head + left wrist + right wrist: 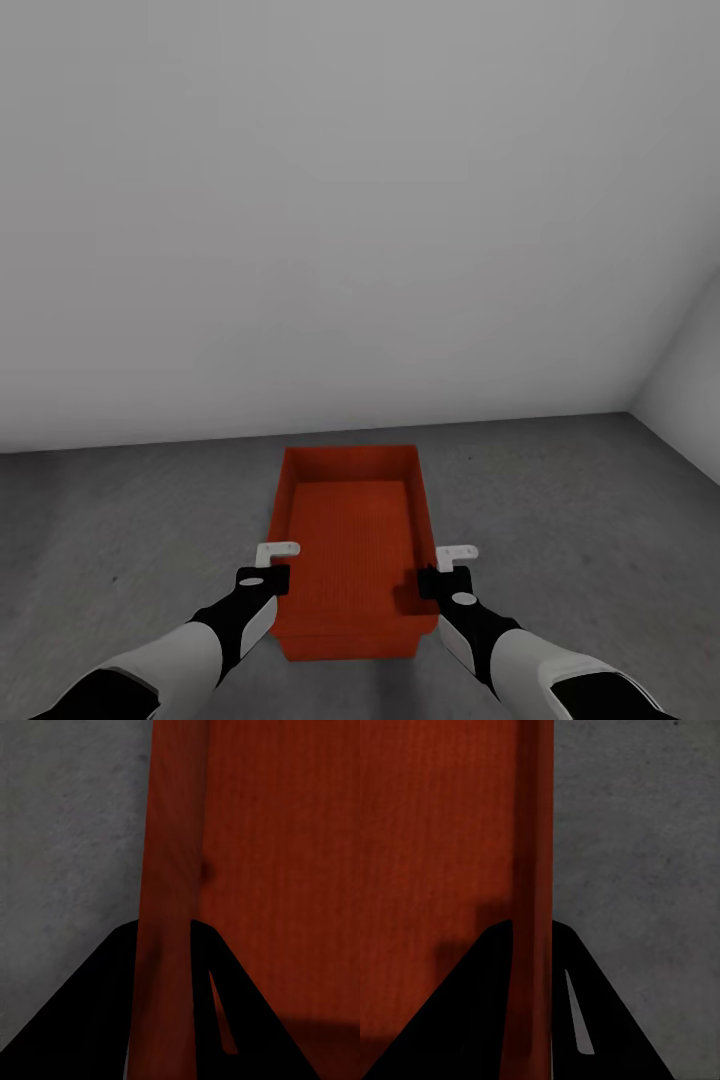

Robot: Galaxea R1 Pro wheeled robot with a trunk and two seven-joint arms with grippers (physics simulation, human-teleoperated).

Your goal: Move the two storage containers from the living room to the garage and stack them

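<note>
One bin [352,540] is in sight, orange-red and lidless, held between both arms just ahead of the robot, over the dark grey concrete floor [580,510] near a plain pale wall [360,200]. Whether its base touches the floor cannot be told. The left hand [266,566] pinches the bin's left long wall, and the left wrist view shows that wall [169,907] running between the two dark fingers [90,1012]. The right hand [446,568] pinches the right long wall [534,907] the same way, with fingers [607,1020] on either side of it. A second pale wall [690,370] meets the first at a corner to the right.
</note>
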